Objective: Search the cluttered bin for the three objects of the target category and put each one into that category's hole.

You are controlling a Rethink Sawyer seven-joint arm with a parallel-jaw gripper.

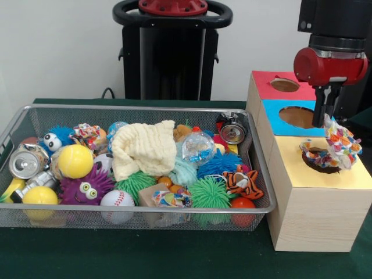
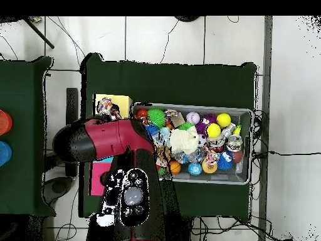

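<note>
My gripper (image 1: 326, 121) hangs over the yellow section of the wooden box and is shut on a speckled plastic wrapper (image 1: 338, 142). The wrapper hangs at the dark hole (image 1: 318, 163) in the yellow top, its lower part touching the rim. The overhead view shows this wrapper (image 2: 108, 107) on the yellow section, with the gripper hidden under the arm. The wire mesh bin (image 1: 133, 107) stands left of the box. Two more speckled wrappers lie in it: one at the back left (image 1: 87, 135), one at the front middle (image 1: 170, 198).
The box also has a red section with a hole (image 1: 285, 85) and a blue section with a hole (image 1: 297, 117). The bin holds a cream waffle cloth (image 1: 144, 149), a clear crinkly ball (image 1: 197, 146), cans, balls and spiky toys. The black pedestal (image 1: 168, 52) stands behind.
</note>
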